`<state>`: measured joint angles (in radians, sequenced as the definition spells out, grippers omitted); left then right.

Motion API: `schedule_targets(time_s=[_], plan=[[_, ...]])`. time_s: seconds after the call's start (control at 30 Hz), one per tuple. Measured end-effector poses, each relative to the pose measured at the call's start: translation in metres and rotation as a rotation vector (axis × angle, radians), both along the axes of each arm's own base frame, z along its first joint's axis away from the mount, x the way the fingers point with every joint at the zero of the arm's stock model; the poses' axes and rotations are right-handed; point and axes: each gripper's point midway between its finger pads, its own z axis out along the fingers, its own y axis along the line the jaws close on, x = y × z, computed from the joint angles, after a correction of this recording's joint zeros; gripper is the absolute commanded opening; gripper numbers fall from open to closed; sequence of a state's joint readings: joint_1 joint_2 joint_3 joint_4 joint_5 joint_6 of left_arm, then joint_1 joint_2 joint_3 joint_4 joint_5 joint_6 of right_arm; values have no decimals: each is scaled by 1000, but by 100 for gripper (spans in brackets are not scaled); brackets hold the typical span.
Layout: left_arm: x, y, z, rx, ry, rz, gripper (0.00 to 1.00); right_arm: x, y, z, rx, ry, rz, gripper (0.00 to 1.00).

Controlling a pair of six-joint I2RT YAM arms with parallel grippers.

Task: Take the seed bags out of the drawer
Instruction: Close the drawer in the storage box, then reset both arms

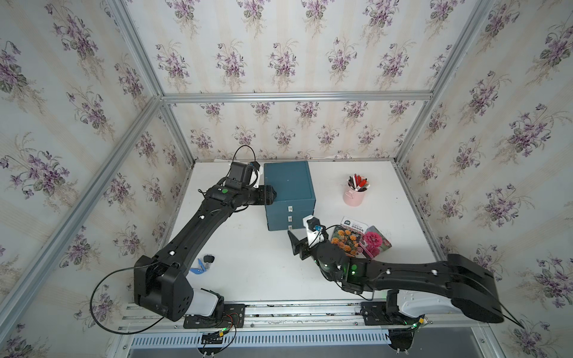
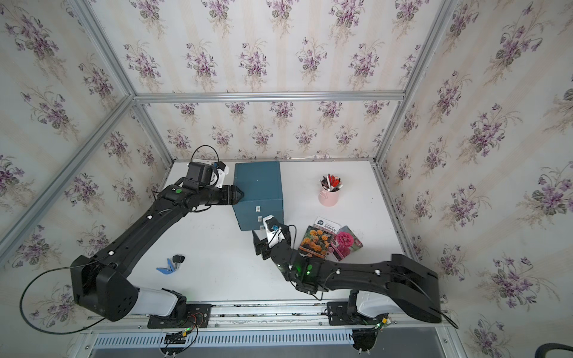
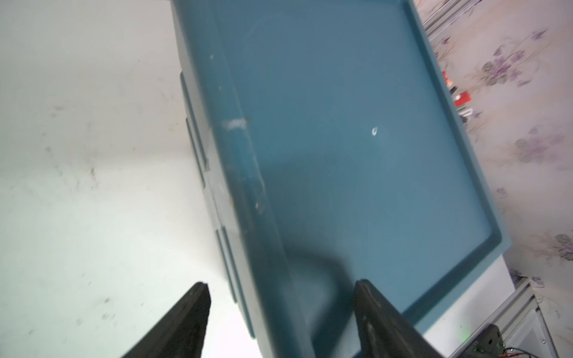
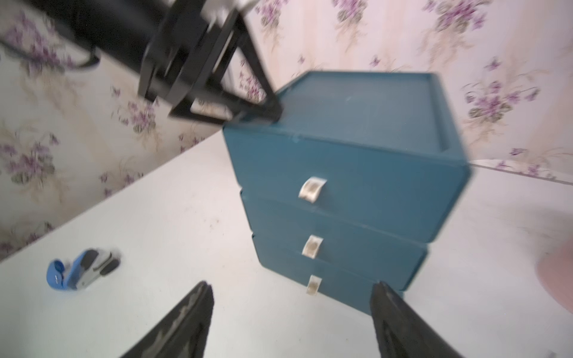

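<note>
The three seed bags (image 1: 347,240) are lying overlapped on the white table (image 1: 248,279), right of centre in both top views. They are sitting near the lower right corner of the blue drawer cabinet (image 1: 290,186) and below the pink pen cup (image 1: 354,196), while all three drawers (image 4: 341,186) are sitting shut. The right gripper (image 4: 291,288) is hovering before the cabinet's front, its fingers spread wide and empty. The left gripper (image 3: 282,288) is reaching at the cabinet's upper left edge with its fingers parted astride that rim, though blur is leaving it unclear whether they are touching it.
</note>
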<state>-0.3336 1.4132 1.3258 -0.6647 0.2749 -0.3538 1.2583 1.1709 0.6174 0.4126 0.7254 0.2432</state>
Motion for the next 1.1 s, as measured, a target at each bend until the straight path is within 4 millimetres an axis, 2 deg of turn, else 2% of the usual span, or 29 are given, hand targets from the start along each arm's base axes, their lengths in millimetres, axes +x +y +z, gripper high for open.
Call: schedule_targets(time_s=[0.07, 0.13, 0.17, 0.23, 0.33, 0.37, 0.43, 0.47, 0.5, 0.6, 0.7, 0.73, 0.8, 0.9, 0.97, 1.03, 1.1], plan=[[-6, 5, 26, 4, -30, 5, 88, 0, -28, 27, 45, 8, -58, 89], [-7, 10, 75, -11, -153, 18, 95, 8, -63, 48, 76, 23, -151, 93], [-10, 13, 95, -16, -207, 24, 99, 14, -80, 54, 81, 26, -202, 96], [-17, 26, 131, -9, -324, 63, 100, 27, -123, 61, 73, 33, -346, 97], [-26, 54, 166, 37, -499, 168, 100, 34, -177, 51, 26, 17, -567, 100], [-28, 65, 171, 64, -554, 210, 100, 32, -187, 43, 2, 5, -610, 100], [-29, 89, 168, 144, -635, 299, 100, 33, -217, 21, -91, -27, -722, 99], [-26, 99, 161, 188, -663, 344, 100, 36, -229, 14, -118, -24, -760, 98], [-21, 114, 148, 245, -666, 409, 100, 40, -249, 4, -132, -12, -829, 99], [-7, 174, 84, 408, -531, 624, 100, 50, -304, -17, -75, 33, -1022, 100], [-14, 226, 17, 509, -401, 806, 100, 52, -351, -59, -104, 108, -1192, 100], [-16, 234, -7, 537, -362, 822, 100, 51, -367, -78, -120, 151, -1241, 100], [-21, 242, -53, 599, -273, 821, 100, 48, -386, -103, -136, 204, -1314, 100], [-25, 254, -98, 660, -202, 841, 100, 48, -392, -131, -152, 236, -1334, 100], [-28, 260, -119, 682, -179, 853, 100, 53, -393, -135, -127, 219, -1338, 100], [-29, 262, -135, 694, -167, 857, 100, 62, -391, -133, -89, 171, -1319, 100], [-20, 261, -138, 685, -186, 849, 100, 73, -387, -134, -77, 148, -1274, 100]])
